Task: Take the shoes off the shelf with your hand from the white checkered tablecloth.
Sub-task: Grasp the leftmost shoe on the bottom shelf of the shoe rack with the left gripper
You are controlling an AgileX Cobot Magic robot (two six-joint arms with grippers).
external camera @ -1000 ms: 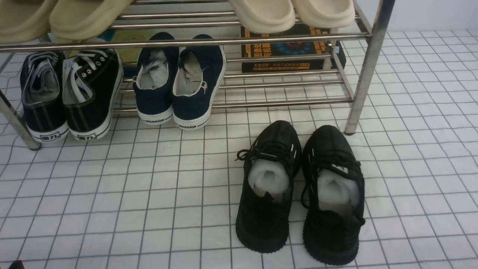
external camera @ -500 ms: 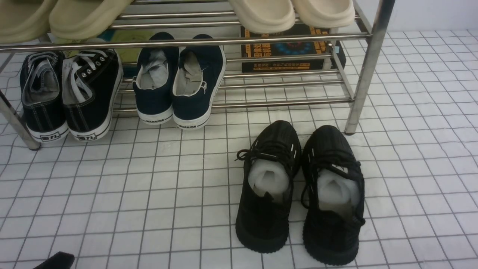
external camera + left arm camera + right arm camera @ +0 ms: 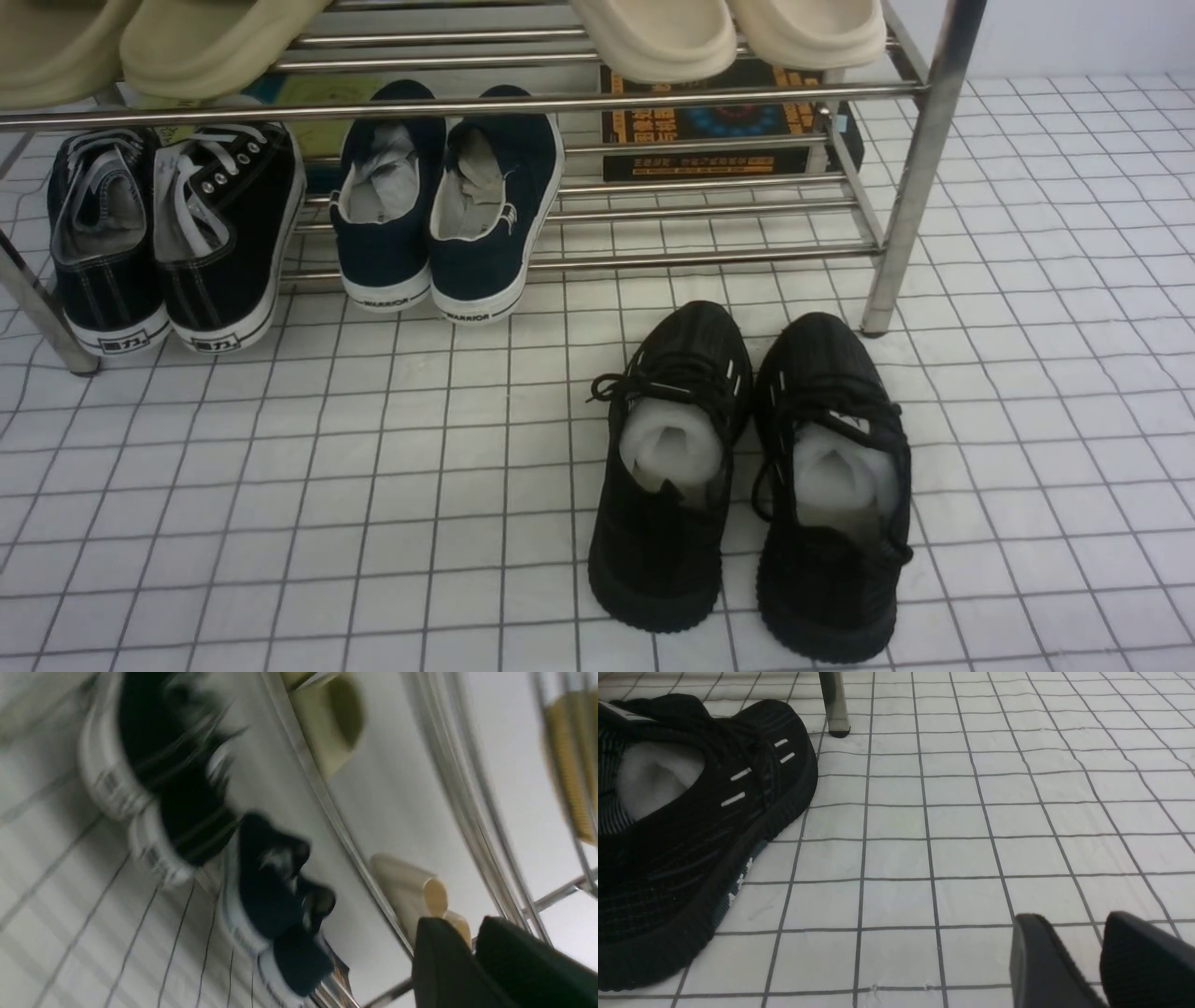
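The shoes (image 3: 173,233), black canvas lace-ups with white laces and soles, stand on the shelf's (image 3: 920,168) lower tier at far left, heels toward me. They show blurred in the left wrist view (image 3: 187,812). The white checkered tablecloth (image 3: 373,485) lies under the shelf and in front of it. Neither gripper shows in the front view. My left gripper (image 3: 462,926) is in the air before the shelf, jaws nearly together and empty. My right gripper (image 3: 1069,919) hovers low over the cloth (image 3: 948,812), jaws close together and empty.
Navy WARRIOR slip-ons (image 3: 448,205) stand beside the canvas pair. All-black knit sneakers (image 3: 747,476) sit on the cloth before the shelf, also seen in the right wrist view (image 3: 691,826). Beige slippers (image 3: 653,37) lie on the top tier. A dark box (image 3: 709,131) stands behind.
A black gripper tip that showed at the bottom left of the front view half a second ago has left that view. The shoes have not moved.
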